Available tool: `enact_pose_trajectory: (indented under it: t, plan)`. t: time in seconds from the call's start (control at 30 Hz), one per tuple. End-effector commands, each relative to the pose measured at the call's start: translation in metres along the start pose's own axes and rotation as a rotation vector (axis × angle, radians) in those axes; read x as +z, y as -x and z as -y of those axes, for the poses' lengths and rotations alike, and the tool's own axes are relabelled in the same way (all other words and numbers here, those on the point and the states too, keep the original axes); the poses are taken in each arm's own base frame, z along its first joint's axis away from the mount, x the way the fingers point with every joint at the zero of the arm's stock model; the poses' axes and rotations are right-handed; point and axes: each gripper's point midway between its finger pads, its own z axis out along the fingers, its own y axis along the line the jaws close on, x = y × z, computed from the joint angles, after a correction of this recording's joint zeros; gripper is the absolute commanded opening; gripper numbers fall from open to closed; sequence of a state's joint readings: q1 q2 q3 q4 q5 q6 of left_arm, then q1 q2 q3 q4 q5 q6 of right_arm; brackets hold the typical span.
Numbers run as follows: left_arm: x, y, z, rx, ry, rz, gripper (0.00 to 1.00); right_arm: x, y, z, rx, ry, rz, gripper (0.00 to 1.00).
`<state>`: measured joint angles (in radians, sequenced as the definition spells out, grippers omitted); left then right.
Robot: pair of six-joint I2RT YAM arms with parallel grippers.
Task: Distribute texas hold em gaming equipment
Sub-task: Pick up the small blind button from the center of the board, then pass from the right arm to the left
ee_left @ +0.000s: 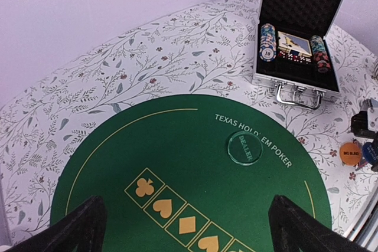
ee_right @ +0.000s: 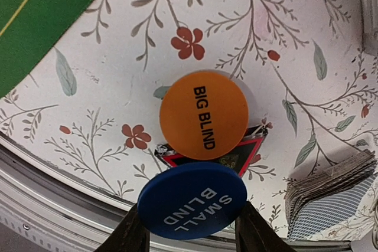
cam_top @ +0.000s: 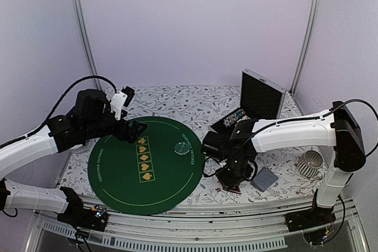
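Observation:
My right gripper (ee_right: pixel 192 228) is shut on a blue "SMALL BLIND" disc (ee_right: pixel 192 200) and holds it just above the flowered cloth, right of the green mat (cam_top: pixel 118 169). Under it lie the orange "BIG BLIND" disc (ee_right: pixel 204 115) and the red-black triangle token (ee_right: pixel 245 154). The grey-blue-backed card deck (ee_right: pixel 331 196) lies to its right. The clear "DEALER" disc (ee_left: pixel 244 147) rests on the mat. Striped chip stacks (ee_left: pixel 267 42) stand in the open case (ee_left: pixel 298 45). My left gripper (ee_left: pixel 186 234) is open and empty above the mat's far left part.
The white ribbed cup (cam_top: pixel 310 163) lies at the right, near the right arm's base. The case lid (cam_top: pixel 260 95) stands upright at the back right. The table's metal front edge (ee_right: pixel 53 193) runs close below the right gripper.

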<state>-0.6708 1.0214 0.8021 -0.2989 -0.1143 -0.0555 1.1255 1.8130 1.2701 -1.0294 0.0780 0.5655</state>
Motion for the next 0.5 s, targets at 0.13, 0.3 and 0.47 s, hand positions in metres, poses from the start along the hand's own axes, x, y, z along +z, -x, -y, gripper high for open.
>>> enact_pose_trajectory:
  t: [0.13, 0.3, 0.47]
  plan:
    - [-0.026, 0.033, 0.027, -0.083, -0.185, 0.102, 0.94, -0.091, 0.091, -0.025, -0.128, 0.081, 0.436, 0.24]
    - [-0.051, 0.054, 0.066, -0.248, -0.445, 0.151, 0.84, -0.163, 0.15, -0.06, -0.295, 0.141, 0.753, 0.23]
    - [-0.059, 0.063, 0.088, -0.398, -0.617, 0.156, 0.77, -0.21, 0.178, -0.089, -0.45, 0.174, 0.971, 0.23]
